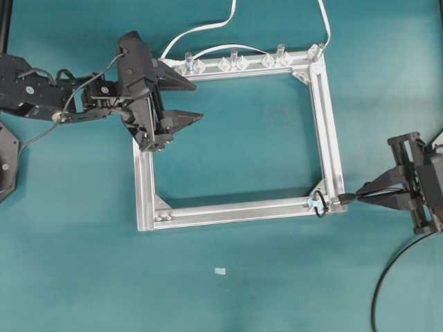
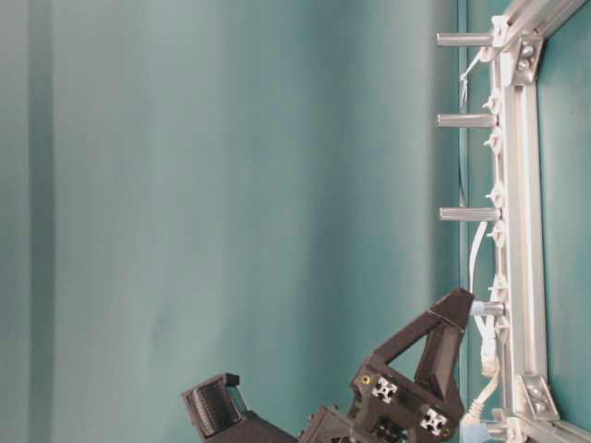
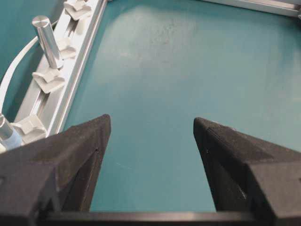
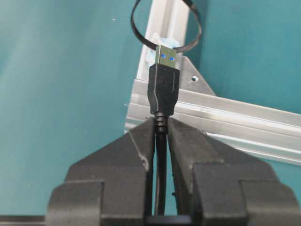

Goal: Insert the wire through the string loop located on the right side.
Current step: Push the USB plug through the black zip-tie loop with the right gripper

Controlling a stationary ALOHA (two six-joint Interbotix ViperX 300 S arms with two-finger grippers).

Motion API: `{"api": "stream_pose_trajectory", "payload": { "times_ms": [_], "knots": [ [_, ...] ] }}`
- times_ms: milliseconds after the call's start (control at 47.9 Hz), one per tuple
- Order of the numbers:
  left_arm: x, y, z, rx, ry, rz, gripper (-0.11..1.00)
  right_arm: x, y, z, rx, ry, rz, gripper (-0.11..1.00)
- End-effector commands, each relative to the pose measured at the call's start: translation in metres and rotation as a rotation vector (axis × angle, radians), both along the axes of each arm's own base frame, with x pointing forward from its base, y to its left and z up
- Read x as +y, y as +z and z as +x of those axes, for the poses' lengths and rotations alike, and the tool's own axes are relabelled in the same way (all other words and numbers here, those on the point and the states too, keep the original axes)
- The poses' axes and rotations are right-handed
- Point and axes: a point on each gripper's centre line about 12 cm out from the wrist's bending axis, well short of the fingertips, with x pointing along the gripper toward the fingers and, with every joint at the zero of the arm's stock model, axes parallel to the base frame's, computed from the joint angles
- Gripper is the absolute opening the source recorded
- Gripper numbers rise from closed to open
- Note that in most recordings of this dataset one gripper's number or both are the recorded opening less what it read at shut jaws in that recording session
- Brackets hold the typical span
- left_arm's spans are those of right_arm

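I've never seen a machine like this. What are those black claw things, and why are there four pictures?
They are two robot arms with pinching grippers. One picture looks down from above, one from table level, and one camera sits on each wrist. On the teal table lies a metal frame. The left gripper is open and holds nothing. The right gripper is shut on the wire, a black cable with a USB plug. The plug's tip sits right in front of the string loop, a small dark ring at the frame's corner.
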Motion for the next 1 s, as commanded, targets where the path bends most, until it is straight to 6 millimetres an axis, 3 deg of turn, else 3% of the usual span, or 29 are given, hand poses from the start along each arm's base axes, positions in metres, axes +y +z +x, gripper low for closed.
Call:
{"api": "stream_pose_trajectory", "payload": {
  "times_ms": [0, 981],
  "knots": [
    [-0.0002, 0.0158, 0.0049, -0.049, -0.003, 0.008, 0.72, 0.0002, 0.0034, 0.0032, -0.013, 0.001, -0.004, 0.11],
    [0.0004, 0.0187, 0.0077, -0.057, -0.004, 0.013, 0.72, 0.0011, 0.0075, 0.0070, -0.027, -0.001, 0.000, 0.11]
  ]
}}
